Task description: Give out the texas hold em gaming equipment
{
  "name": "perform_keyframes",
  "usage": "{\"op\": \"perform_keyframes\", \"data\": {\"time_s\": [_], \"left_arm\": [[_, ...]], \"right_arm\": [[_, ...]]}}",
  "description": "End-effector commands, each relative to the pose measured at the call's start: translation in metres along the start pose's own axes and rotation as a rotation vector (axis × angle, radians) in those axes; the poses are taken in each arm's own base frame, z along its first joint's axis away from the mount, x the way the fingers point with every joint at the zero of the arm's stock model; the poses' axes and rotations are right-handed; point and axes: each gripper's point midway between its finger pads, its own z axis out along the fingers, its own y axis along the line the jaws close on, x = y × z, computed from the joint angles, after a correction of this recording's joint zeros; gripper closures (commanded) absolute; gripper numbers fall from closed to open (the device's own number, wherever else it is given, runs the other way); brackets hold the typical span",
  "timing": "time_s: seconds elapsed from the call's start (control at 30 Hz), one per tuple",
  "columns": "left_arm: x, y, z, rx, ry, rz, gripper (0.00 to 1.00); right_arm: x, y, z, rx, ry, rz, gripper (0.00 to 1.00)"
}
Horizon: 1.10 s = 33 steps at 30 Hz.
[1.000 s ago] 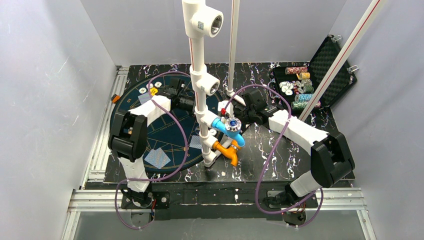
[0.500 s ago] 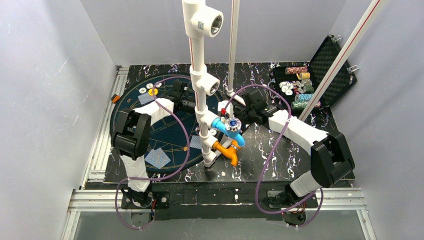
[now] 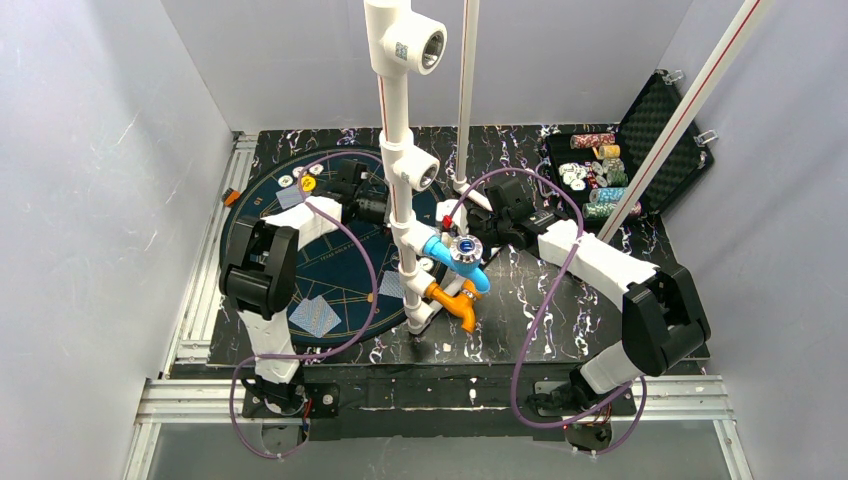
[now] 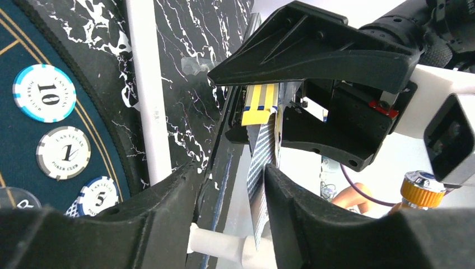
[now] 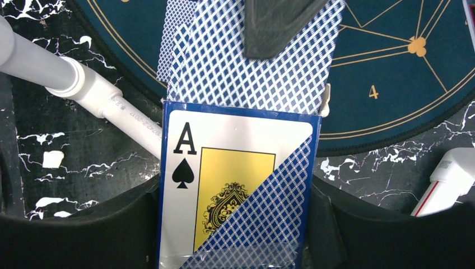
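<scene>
Shift: left gripper (image 4: pixel 232 174) has nudged slightly since a second ago — right gripper (image 5: pixel 235 224) unmoved.
Left jaws: apart, straddling a blue-backed card (image 4: pixel 259 168).
Right jaws: clamped on the card box (image 5: pixel 224 168).
Chips (image 4: pixel 43 92): lying on the blue mat (image 4: pixel 17 140).

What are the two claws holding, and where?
Right gripper clamps the card box by its two long sides. Left gripper stands open around a protruding card, not pinching it.

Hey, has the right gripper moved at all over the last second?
No. The right gripper, jaws shut on the card box, stays in the same spot just up and right of the blue valve.
</scene>
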Motion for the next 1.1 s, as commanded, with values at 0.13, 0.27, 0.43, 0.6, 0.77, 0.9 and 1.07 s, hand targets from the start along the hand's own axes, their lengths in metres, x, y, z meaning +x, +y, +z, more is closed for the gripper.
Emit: {"op": "perform_keyframes", "data": {"time_s": [0.13,0.27,0.43,0.6,0.77,0.9,1.07], "left_arm": [[0.004,-0.015,-0.015,0.001,-0.015,0.031,0.72],[-0.005,-0.015,-0.036,-0.019,-0.073,0.040,0.83],[-0.005,-0.025,-0.046,-0.007,-0.093,0.061,1.00],[-0.011,-0.033,-0.067,0.008,-0.147,0.072,1.00],[-0.042,-0.010,-0.137,-0.144,-0.362,0.064,1.00],[-0.066,0.050,-0.217,-0.493,-0.555,-0.018,1.00],[-0.074,0.118,-0.304,-0.775,-0.700,-0.168,1.00]], "right_arm": [[-0.028,-0.009,-0.010,0.036,-0.077,-0.053,0.99],[-0.028,-0.009,-0.011,0.037,-0.079,-0.052,0.99],[-0.027,-0.010,-0.009,0.037,-0.081,-0.052,0.99],[-0.024,-0.013,-0.010,0.052,-0.065,-0.051,0.99],[-0.022,-0.012,-0.010,0.053,-0.059,-0.049,0.99],[-0.022,-0.013,-0.008,0.046,-0.058,-0.053,0.99],[-0.024,-0.014,-0.008,0.043,-0.060,-0.055,0.99]]}}
